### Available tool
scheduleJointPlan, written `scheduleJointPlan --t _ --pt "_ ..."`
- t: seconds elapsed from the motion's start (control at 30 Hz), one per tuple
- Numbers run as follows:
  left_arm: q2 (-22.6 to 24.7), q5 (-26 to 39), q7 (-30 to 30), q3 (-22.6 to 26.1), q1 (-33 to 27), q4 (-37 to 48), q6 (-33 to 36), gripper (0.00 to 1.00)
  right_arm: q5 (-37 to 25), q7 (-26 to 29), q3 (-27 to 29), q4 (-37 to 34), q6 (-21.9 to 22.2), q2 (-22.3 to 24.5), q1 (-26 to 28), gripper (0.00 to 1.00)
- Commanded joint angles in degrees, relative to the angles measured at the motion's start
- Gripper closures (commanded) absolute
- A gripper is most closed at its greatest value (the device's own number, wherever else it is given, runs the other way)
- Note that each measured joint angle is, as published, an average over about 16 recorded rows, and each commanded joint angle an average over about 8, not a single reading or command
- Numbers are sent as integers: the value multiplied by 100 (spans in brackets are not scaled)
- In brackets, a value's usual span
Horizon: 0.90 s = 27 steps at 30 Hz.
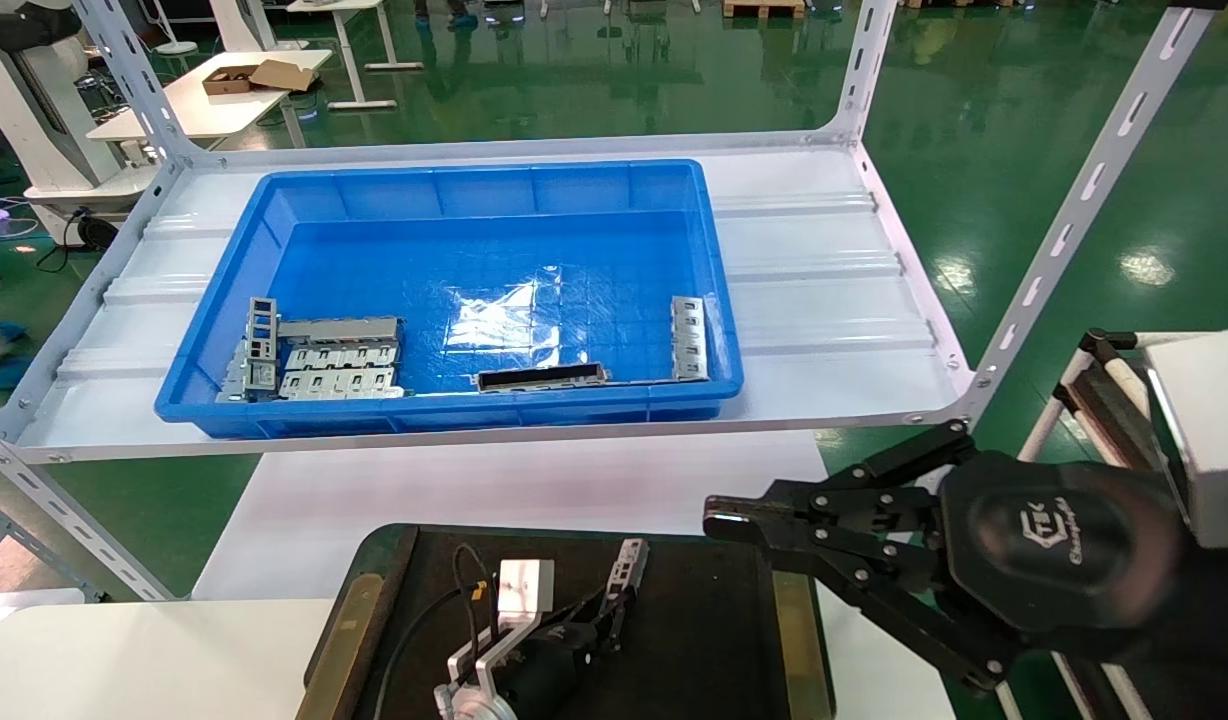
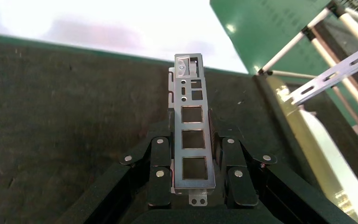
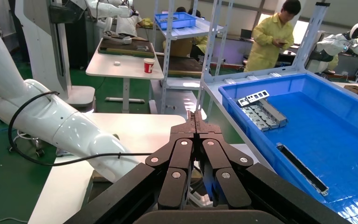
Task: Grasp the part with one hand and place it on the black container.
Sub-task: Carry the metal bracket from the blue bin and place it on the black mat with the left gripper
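The part [image 1: 629, 566], a slim silver strip with rectangular cutouts, is held in my left gripper [image 1: 604, 610] low over the black container [image 1: 714, 620]. In the left wrist view the black fingers [image 2: 161, 154] press both long edges of the part [image 2: 192, 126], and the left gripper [image 2: 192, 116] is shut on it over the tray's matte surface [image 2: 65, 116]. I cannot tell whether the part touches the tray. My right gripper [image 1: 719, 522] hovers shut and empty above the tray's right edge; its closed tips [image 3: 196, 116] show in the right wrist view.
A deep blue bin [image 1: 444, 410] on the white shelf holds a stack of silver parts [image 1: 324, 360], a dark hollow bar [image 1: 541, 377] and a silver strip [image 1: 688, 338]. Slotted shelf posts [image 1: 1074, 210] rise on both sides. A white table [image 1: 124, 650] lies under the tray.
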Motion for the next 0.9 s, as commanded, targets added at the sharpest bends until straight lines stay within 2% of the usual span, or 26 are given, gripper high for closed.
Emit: scheduleJointPlan --t 0.03,0.57,0.6,0.67,0.7,0.83,0.87,0.9 --pt "23 4 -135 137 -62 121 -108 100 0 0 0 0 0 0 0 100" --pt "55 -521 -1039 1550 -448 591 -1081 100 0 0 0 0 0 0 0 100" --pt "53 -566 -1065 1627 -464 589 -1139 100 0 0 0 0 0 0 0 96" --pt "48 -658 -1107 1771 -494 582 -1237 93 0 0 0 0 0 0 0 74" --pt "45 -704 -1125 1840 -510 575 -1278 85 0 0 -1 0 0 0 0 61" --pt "30 -883 -1175 2091 -569 537 -1396 35 0 0 -1 0 0 0 0 11" --pt "26 -925 -1183 2146 -582 525 -1417 22 0 0 -1 0 0 0 0 2" --pt "21 -966 -1190 2200 -595 513 -1436 12 0 0 -1 0 0 0 0 0"
